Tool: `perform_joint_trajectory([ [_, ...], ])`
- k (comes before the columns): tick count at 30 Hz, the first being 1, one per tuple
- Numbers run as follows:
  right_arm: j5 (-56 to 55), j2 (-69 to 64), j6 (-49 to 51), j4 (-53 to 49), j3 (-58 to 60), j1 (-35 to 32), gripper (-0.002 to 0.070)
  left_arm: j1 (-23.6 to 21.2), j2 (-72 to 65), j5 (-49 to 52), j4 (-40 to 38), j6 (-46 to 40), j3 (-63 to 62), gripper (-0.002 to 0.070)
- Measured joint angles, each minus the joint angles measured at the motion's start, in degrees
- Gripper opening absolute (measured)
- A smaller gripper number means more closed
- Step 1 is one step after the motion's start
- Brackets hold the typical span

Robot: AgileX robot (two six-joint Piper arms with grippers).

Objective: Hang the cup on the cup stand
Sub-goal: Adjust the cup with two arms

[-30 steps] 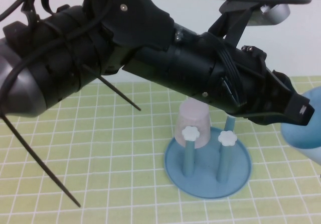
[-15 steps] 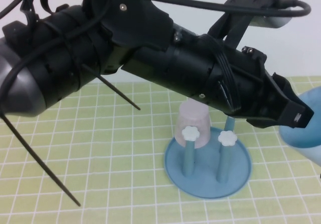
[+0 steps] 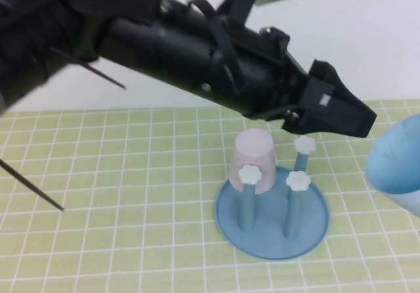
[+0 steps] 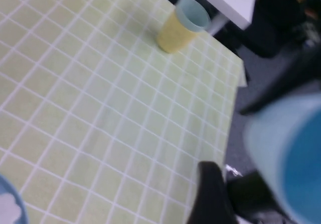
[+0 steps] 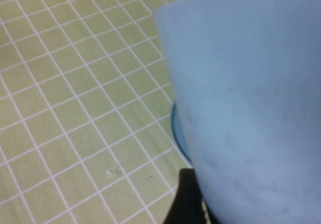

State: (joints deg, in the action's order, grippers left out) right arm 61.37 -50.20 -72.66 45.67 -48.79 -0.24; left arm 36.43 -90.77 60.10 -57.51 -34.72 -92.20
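The light blue cup hangs in the air at the right edge of the high view, to the right of the cup stand. My right gripper is shut on the cup. One dark finger presses its wall, and the cup fills most of that wrist view. My left gripper hovers above the stand's rear peg, up and left of the cup and apart from it. It looks open, with one finger standing beside the cup and not touching it.
A pale pink cup sits upside down on the stand's back-left peg. Two front pegs with white knobs are bare. A yellow cup stands far off on the green grid mat. The left arm spans the upper scene.
The left arm has risen and drawn back from the blue cup, uncovering the stand's rear peg. The blue cup has stayed at the right edge.
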Motion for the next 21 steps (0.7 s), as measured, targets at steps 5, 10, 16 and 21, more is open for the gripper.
perform_joint_trajectory([
  [5, 0.0, -0.5, 0.2, -0.7, 0.0, 0.0, 0.0568, 1.1, 0.5, 8.8, -1.1, -4.8, -4.7, 0.0428],
  [10, 0.0, -2.2, 1.0, -0.8, 0.0, 0.0, 0.0568, 6.0, 0.6, 9.5, -1.7, -14.4, -6.8, 0.0426],
  [16, -0.3, -3.0, 2.2, -0.8, 0.0, 0.0, 0.0568, 12.1, 0.0, 5.3, 5.8, -17.2, -6.8, 0.0417],
  [21, -0.3, -3.1, 2.3, -1.1, 0.0, 0.0, 0.0568, 13.1, -1.8, 2.7, 7.4, -16.7, -6.8, 0.0417],
])
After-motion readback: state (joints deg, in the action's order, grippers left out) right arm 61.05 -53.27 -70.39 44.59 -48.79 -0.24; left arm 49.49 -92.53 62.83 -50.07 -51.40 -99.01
